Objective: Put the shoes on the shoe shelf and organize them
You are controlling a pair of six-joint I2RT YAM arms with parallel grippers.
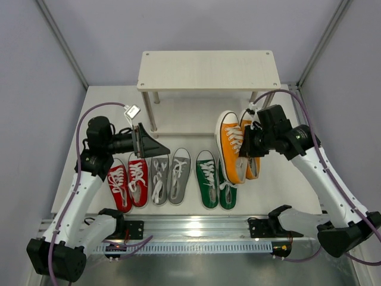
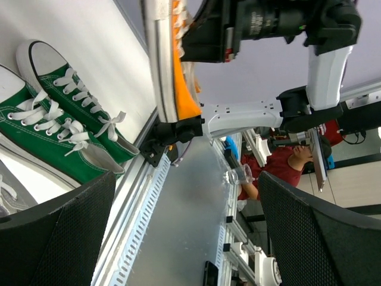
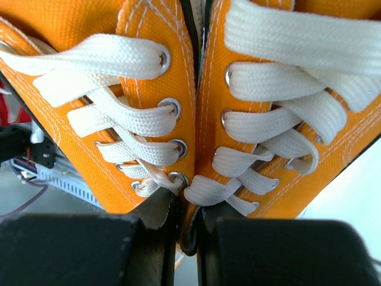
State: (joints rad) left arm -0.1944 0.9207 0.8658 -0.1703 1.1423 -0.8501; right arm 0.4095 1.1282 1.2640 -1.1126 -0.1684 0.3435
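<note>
Clamping the orange pair [image 1: 231, 146] by their touching inner sides, the right gripper [image 1: 249, 146] holds both shoes pressed together above the table [image 1: 107, 107], toes toward the shoe shelf [image 1: 208, 68], just in front of its right half; the left gripper [image 1: 159, 147] hangs with fingers spread wide over the red pair [image 1: 128, 182] and grey pair [image 1: 169, 176], gripping nothing; the green pair [image 1: 214, 179] lies partly under the orange heels.

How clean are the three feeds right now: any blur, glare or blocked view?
Top external: evenly lit and sharp, soft shadow under the shoe shelf. Left wrist: picture turned sideways, left gripper fingers dark and blurred up close, green shoes sharp. Right wrist: orange shoes fill the frame in focus, right gripper fingers a soft dark band along the bottom.
</note>
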